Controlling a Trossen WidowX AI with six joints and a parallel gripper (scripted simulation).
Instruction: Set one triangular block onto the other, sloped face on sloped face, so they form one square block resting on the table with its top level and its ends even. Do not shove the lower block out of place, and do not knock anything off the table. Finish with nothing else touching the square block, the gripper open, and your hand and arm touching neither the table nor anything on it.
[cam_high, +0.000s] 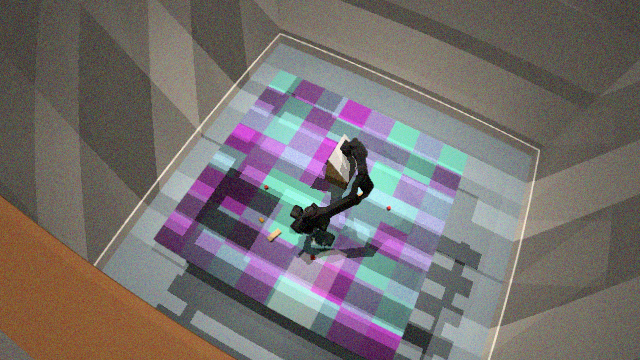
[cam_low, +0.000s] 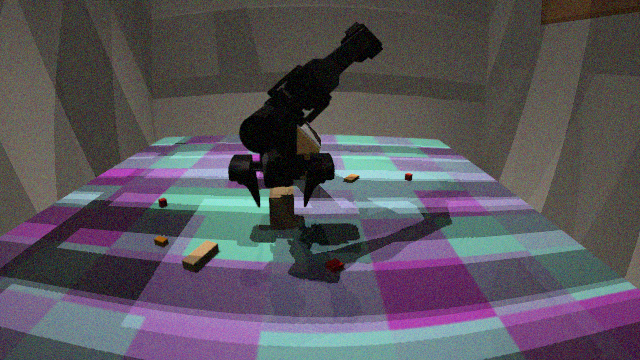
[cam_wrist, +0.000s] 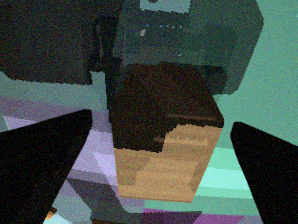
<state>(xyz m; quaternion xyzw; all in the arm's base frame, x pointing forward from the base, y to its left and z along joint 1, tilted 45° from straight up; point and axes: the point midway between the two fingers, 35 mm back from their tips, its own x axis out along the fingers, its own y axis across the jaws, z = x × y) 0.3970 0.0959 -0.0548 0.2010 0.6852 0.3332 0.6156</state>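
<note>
A wooden block (cam_low: 281, 212) (cam_wrist: 160, 172) stands upright on the table, with a pale lit patch and a dark shaded part. The hand hides it in the top view. I cannot make out a seam, so I cannot tell the two triangular blocks apart or see whether their ends are even. My gripper (cam_low: 282, 204) (cam_wrist: 162, 123) is open, pointing down, with one finger on each side of the block's upper part. A gap shows between the block and each fingertip in the wrist view. The hand's body is above the block.
A wooden bar (cam_high: 274, 235) (cam_low: 200, 256) and an orange piece (cam_high: 261, 220) (cam_low: 161, 241) lie nearby. Red cubes (cam_high: 313, 258) (cam_low: 408, 176) are scattered around. A flat wooden piece (cam_low: 351, 178) lies farther back. A larger pale-and-brown shape (cam_high: 337, 175) (cam_low: 308, 145) stands by the arm's base.
</note>
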